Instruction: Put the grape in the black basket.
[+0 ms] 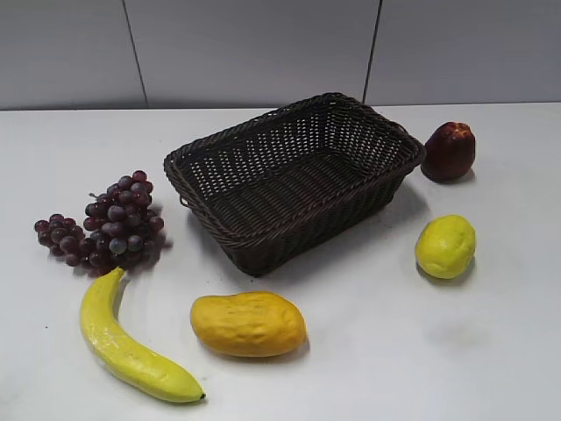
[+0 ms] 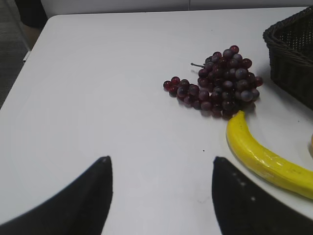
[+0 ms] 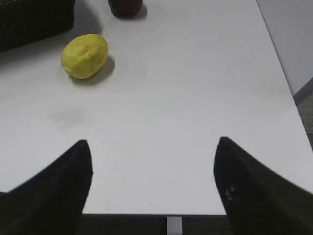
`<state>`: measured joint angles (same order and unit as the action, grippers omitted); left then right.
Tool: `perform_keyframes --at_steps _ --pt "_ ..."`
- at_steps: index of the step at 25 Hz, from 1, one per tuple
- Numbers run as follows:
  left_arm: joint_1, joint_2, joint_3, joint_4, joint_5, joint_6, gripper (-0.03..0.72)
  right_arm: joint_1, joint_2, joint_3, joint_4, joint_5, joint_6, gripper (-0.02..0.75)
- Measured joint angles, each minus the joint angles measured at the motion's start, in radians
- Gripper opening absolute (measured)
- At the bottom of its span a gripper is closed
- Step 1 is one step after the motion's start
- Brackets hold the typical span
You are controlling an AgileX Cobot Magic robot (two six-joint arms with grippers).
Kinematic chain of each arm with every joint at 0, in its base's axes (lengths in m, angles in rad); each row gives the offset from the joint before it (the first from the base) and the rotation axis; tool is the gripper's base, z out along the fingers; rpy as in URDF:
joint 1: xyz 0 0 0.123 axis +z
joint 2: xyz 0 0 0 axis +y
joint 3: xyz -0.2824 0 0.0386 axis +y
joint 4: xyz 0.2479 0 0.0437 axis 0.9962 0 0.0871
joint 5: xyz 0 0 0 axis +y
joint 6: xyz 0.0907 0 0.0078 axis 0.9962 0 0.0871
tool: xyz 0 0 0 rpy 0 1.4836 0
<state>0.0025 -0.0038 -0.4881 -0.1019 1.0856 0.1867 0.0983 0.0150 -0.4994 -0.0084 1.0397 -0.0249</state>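
The grape (image 1: 107, 224), a bunch of small dark purple-red grapes, lies on the white table left of the black basket (image 1: 230, 149). It also shows in the left wrist view (image 2: 217, 82), with a corner of the black basket (image 2: 292, 51) at the right edge. The basket is empty. My left gripper (image 2: 160, 159) is open and empty, above bare table well short of the grape. My right gripper (image 3: 154, 142) is open and empty near the table's front edge. Neither gripper shows in the exterior view.
A yellow banana (image 1: 127, 342) (image 2: 266, 159) lies just in front of the grape. A yellow-orange mango (image 1: 248, 324) sits in front of the basket. A lemon (image 1: 445, 246) (image 3: 84, 56) and a dark red apple-like fruit (image 1: 449, 151) lie right of the basket.
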Motion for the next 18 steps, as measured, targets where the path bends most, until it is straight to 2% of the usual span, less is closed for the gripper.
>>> perform_keyframes --at_steps 13,18 --pt "0.0 0.0 0.0 0.0 -0.001 0.0 0.489 0.0 0.0 0.0 0.0 0.0 0.0 0.588" --pt "0.0 0.004 -0.014 -0.007 -0.057 0.0 0.489 0.0 0.0 0.0 0.0 0.0 0.0 0.588"
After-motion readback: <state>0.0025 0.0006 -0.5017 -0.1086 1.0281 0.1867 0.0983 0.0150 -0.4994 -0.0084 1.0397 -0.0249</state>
